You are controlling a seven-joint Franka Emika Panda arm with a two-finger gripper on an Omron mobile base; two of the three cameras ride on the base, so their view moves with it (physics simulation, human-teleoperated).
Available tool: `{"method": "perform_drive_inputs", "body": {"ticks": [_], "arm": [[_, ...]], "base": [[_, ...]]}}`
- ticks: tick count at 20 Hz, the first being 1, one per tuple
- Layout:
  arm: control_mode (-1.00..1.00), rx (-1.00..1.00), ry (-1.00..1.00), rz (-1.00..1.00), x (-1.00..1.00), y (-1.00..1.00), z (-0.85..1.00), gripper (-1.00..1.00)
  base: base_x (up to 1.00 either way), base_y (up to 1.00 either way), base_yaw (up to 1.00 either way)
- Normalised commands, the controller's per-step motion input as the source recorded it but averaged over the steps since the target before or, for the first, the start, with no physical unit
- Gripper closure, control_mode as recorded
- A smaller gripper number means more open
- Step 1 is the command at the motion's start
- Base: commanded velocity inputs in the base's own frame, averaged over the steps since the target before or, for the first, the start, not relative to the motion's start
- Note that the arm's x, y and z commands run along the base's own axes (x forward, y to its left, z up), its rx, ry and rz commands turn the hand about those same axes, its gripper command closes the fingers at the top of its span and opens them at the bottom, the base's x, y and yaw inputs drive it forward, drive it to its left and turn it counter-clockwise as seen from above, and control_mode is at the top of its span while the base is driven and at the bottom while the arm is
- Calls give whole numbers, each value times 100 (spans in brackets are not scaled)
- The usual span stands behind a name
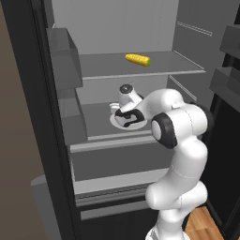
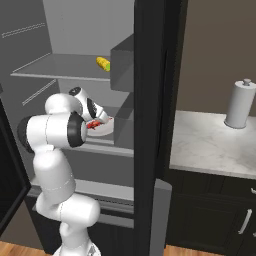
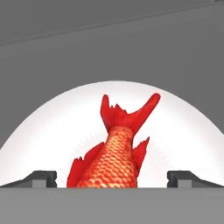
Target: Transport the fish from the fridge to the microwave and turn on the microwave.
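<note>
Inside the fridge (image 1: 42,93), the tool (image 3: 112,179) is held spread over the fish (image 3: 114,153) (tail up) on a white plate (image 3: 183,131).

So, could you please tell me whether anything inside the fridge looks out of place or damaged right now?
Nothing stands out. The fish lies whole on its white plate on a fridge shelf, between the fingertips of the open tool. The corn cob rests on the shelf above.
</note>
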Motion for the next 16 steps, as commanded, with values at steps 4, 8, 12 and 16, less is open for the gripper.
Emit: {"method": "perform_drive_inputs", "body": {"ticks": [4, 8, 12, 16], "arm": [[-100, 0, 0, 0, 22, 0, -18, -100], [-100, 0, 0, 0, 7, 0, -14, -100], [-100, 0, 0, 0, 0, 0, -13, -100], [-100, 0, 0, -1, 0, 0, -14, -100]], "base": [[0, 0, 0], [0, 0, 0], [0, 0, 0], [0, 0, 0]]}}
